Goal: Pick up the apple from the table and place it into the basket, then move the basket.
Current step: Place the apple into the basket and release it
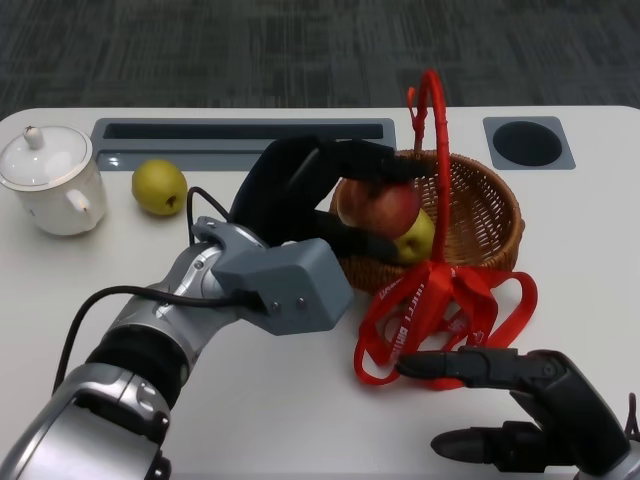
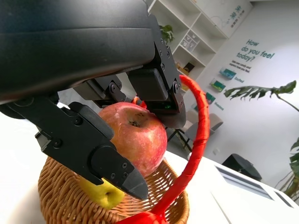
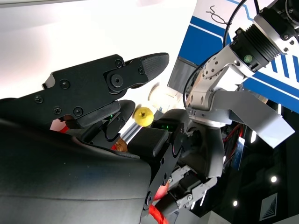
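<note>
The white desk (image 1: 250, 400) is carrying a wicker basket (image 1: 490, 215) with a red handle (image 1: 434, 130) and a red ribbon (image 1: 440, 300) spilling over its front rim. The left hand (image 1: 300, 190) is reaching over the basket's left rim, its fingers (image 2: 93, 149) gripping the red apple (image 1: 378, 205) just above the basket's inside, where a yellow-green fruit (image 1: 418, 238) is lying beside it. The right hand (image 1: 500, 400) is hovering low near the ribbon, its fingers (image 1: 455, 366) spread and holding nothing. A white teapot (image 1: 50, 180) is standing at far left, with a yellow pear (image 1: 159, 187) beside it.
</note>
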You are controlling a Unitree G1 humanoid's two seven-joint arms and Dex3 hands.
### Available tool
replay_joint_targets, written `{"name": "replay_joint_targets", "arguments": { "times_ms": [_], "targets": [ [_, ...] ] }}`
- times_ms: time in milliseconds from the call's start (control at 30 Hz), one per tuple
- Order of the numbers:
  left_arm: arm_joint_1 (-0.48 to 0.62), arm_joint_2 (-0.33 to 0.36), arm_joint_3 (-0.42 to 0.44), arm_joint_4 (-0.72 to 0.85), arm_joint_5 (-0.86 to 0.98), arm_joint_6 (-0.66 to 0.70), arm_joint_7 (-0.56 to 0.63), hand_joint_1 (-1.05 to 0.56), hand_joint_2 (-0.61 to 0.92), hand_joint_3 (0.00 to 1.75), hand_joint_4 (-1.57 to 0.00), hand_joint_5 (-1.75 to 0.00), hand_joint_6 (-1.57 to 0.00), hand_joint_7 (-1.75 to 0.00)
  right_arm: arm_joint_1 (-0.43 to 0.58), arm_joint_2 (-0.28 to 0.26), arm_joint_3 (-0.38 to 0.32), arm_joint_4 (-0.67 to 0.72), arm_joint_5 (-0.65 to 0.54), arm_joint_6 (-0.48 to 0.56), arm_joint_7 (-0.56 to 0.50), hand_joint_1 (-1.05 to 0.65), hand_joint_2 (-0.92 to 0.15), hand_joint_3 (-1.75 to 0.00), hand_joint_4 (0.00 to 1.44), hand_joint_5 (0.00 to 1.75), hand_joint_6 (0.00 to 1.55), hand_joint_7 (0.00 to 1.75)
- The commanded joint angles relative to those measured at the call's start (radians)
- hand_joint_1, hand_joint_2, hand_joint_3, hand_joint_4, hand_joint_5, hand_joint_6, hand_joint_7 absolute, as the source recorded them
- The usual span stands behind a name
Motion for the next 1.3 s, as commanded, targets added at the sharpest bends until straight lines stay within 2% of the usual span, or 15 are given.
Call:
{"name": "replay_joint_targets", "arguments": {
  "times_ms": [33, 267, 367, 533, 767, 900, 1033, 1300],
  "targets": [
    [-0.037, 0.005, 0.007, 0.012, -0.005, -0.025, 0.04, -0.22, 0.81, 0.0, -1.24, 0.0, -1.07, 0.0, 0.005, -0.013, -0.014, -0.013, 0.001, -0.003, -0.012, -0.5, -0.86, 0.0, 0.85, 0.0, 0.77, 0.0],
    [-0.035, 0.023, -0.019, -0.007, 0.034, 0.013, 0.056, -0.41, 0.72, 0.0, -0.62, 0.0, -0.59, 0.0, 0.0, -0.009, -0.013, 0.001, 0.016, -0.004, -0.003, -0.5, -0.86, 0.0, 0.85, 0.0, 0.77, 0.0],
    [-0.036, 0.034, -0.024, -0.014, 0.032, 0.014, 0.029, -0.45, 0.71, 0.0, -0.47, 0.0, -0.45, 0.0, -0.005, -0.01, -0.013, 0.006, 0.018, -0.004, 0.001, -0.5, -0.86, 0.0, 0.85, 0.0, 0.77, 0.0],
    [-0.047, 0.059, -0.031, -0.021, 0.012, 0.004, -0.079, -0.62, 0.71, 0.0, -0.2, 0.0, -0.22, 0.0, -0.011, -0.013, -0.018, 0.013, 0.011, -0.011, -0.002, -0.51, -0.87, 0.0, 0.85, 0.0, 0.77, 0.0],
    [-0.046, 0.077, -0.021, -0.045, 0.003, 0.003, -0.122, -0.65, 0.7, 0.0, -0.15, 0.0, -0.18, 0.0, -0.011, -0.011, -0.019, 0.009, 0.012, -0.012, -0.001, -0.51, -0.87, 0.0, 0.85, 0.0, 0.76, 0.0],
    [-0.027, 0.096, -0.005, -0.102, -0.024, 0.008, -0.156, -0.62, 0.7, 0.0, -0.17, -0.01, -0.2, -0.01, -0.011, -0.014, -0.022, 0.011, 0.007, -0.015, -0.003, -0.5, -0.86, 0.0, 0.85, 0.0, 0.76, 0.0],
    [0.029, 0.139, 0.014, -0.239, -0.062, 0.037, -0.223, -0.59, 0.7, 0.0, -0.23, -0.03, -0.22, -0.01, -0.013, -0.023, -0.034, 0.011, 0.005, -0.027, -0.009, -0.5, -0.86, 0.0, 0.85, 0.0, 0.76, 0.0],
    [0.23, 0.232, 0.077, -0.562, -0.199, 0.067, -0.368, -0.52, 0.7, 0.0, -0.33, -0.04, -0.31, -0.03, -0.012, -0.06, -0.066, -0.018, 0.031, -0.031, -0.016, -0.48, -0.84, 0.0, 0.82, 0.0, 0.75, 0.0]
  ]
}}
